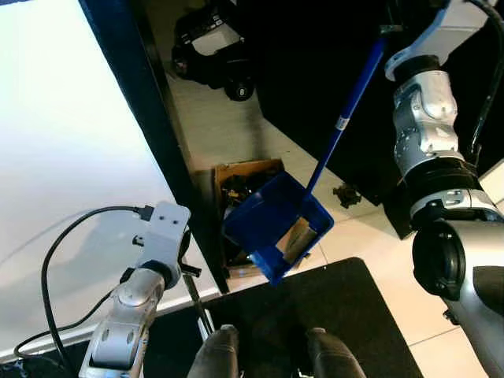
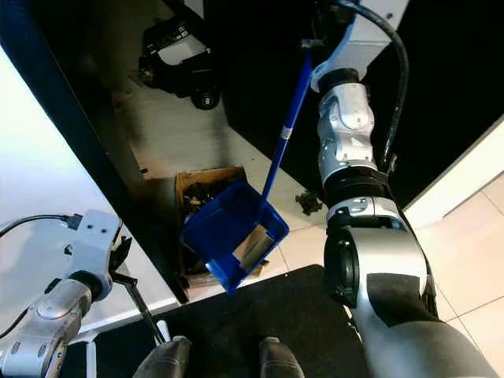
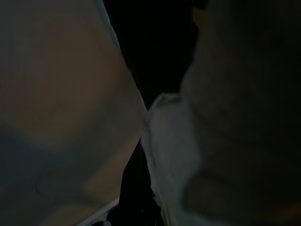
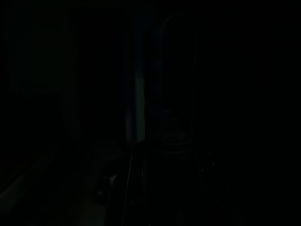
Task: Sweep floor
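Your right arm lifts the blue dustpan (image 1: 276,224), tilted, above the cardboard box (image 1: 236,177); your left claw is closed around a thin dark rod.

So off to the left there's a big white surface (image 1: 55,173), super bright, with a dark edge strip (image 1: 150,118) running diagonally along it. Right next to that strip a cardboard box (image 1: 236,177) sits on the tiled floor (image 1: 228,126), open on top with some dark jumbled stuff inside, can't tell what exactly. Further back on the tiles there's a black and white wheeled thing (image 1: 211,47), could be a toy car, hard to say. A small dark object (image 1: 346,194) lies on the floor near the dark wall. Closest in, a black mat (image 1: 331,315) covers the floor.
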`<state>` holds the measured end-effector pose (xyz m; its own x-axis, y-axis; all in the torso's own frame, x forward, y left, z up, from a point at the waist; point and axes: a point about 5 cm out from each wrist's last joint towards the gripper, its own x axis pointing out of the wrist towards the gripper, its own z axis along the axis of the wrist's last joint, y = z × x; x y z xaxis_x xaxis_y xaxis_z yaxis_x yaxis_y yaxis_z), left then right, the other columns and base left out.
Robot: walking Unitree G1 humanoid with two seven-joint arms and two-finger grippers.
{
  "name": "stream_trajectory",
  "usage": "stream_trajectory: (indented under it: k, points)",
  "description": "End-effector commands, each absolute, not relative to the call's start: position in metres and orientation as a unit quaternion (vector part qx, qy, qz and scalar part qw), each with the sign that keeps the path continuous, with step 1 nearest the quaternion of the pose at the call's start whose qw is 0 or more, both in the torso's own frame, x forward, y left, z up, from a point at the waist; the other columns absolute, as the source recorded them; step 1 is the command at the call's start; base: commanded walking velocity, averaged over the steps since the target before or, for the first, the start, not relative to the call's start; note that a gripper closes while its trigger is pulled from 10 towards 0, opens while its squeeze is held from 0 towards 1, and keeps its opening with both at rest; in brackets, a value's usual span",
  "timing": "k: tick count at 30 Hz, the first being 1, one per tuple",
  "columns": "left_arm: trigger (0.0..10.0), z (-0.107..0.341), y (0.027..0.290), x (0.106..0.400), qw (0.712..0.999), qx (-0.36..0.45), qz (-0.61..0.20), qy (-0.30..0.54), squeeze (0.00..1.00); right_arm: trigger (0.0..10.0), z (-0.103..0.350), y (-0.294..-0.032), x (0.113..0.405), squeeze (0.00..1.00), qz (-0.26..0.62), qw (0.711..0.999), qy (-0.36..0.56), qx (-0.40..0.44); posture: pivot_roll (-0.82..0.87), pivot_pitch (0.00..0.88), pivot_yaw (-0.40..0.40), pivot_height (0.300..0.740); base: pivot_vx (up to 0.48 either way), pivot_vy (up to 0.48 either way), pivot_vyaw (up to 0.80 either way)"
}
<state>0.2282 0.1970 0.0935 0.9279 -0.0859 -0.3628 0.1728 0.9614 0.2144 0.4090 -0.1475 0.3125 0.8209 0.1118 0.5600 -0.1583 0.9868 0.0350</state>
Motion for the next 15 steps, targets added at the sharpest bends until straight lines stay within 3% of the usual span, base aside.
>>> stream_trajectory:
  k: [1, 12, 15]
  points:
    - [10.0, 0.099, 0.204, 0.222, 0.975, 0.132, -0.049, 0.174, 0.00, 10.0, 0.335, -0.133, 0.406, 0.00, 0.093, 0.938, -0.331, 0.028, 0.23, 0.158, -0.060, 0.740, 0.000, 0.000, 0.00]
    - [10.0, 0.101, 0.209, 0.200, 0.975, 0.128, -0.016, 0.178, 0.00, 10.0, 0.355, -0.100, 0.404, 0.00, 0.136, 0.925, -0.356, 0.011, 0.32, 0.158, -0.114, 0.740, 0.000, 0.000, 0.00]
    - [10.0, 0.102, 0.210, 0.194, 0.976, 0.125, 0.000, 0.178, 0.00, 10.0, 0.365, -0.081, 0.399, 0.00, 0.167, 0.912, -0.375, -0.014, 0.36, 0.156, -0.150, 0.740, 0.000, 0.000, 0.00]
